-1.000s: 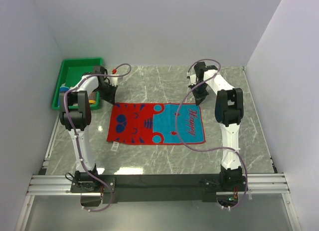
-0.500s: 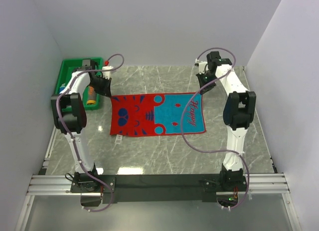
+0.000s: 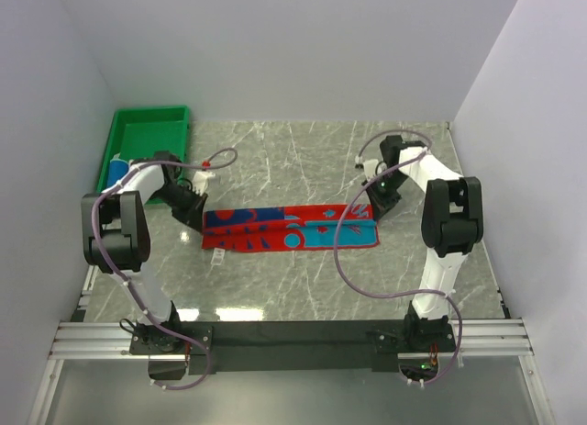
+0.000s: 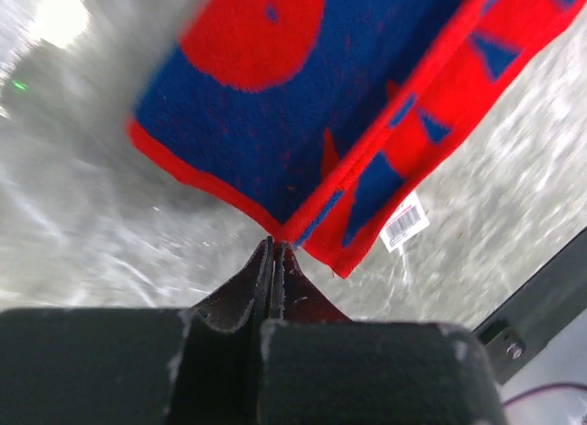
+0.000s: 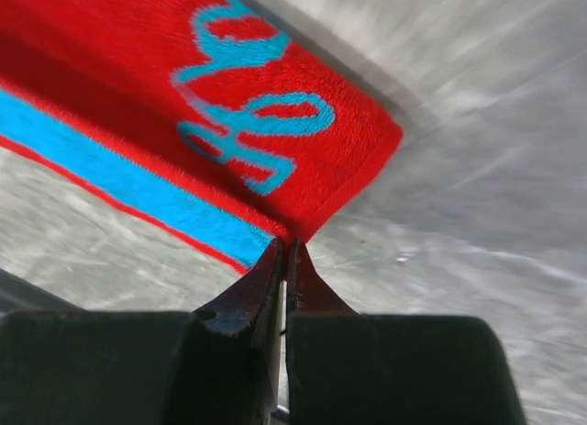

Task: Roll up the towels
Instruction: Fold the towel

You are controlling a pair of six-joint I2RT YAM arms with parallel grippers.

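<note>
1. Towel [image 3: 289, 229] lies near the middle of the marble table [image 3: 303, 296] as a long, narrow strip running left to right, stretched between the two grippers.
2. Its left half is red with dark blue shapes. Its right half is red with cyan patches, and a red border runs round the edge.
3. The cloth is doubled over along its length. In the left wrist view an upper layer, dark blue with a red disc and a red hem, overlaps a lower layer that is red with blue triangles.
4. A white barcode label [image 4: 404, 221] sticks out from the edge of the lower layer.
5. The left gripper [image 4: 272, 251] has its fingers pressed together on the corner of the upper layer at the strip's left end.
6. The right gripper [image 5: 286, 251] is pinched tight in the same way on a corner at the strip's right end.
7. Seen from the right wrist, the cloth has a fuzzy pile. It is red with cyan cursive lettering [image 5: 248, 122] and has a cyan band [image 5: 119, 173] along one side.
8. A soft shadow falls on the marble beneath the corner held on the left.
9. A green tray [image 3: 151, 131] sits at the far left of the table, apart from the strip. A blue thing [image 3: 117, 171] lies at its near end, too small to identify.
</note>
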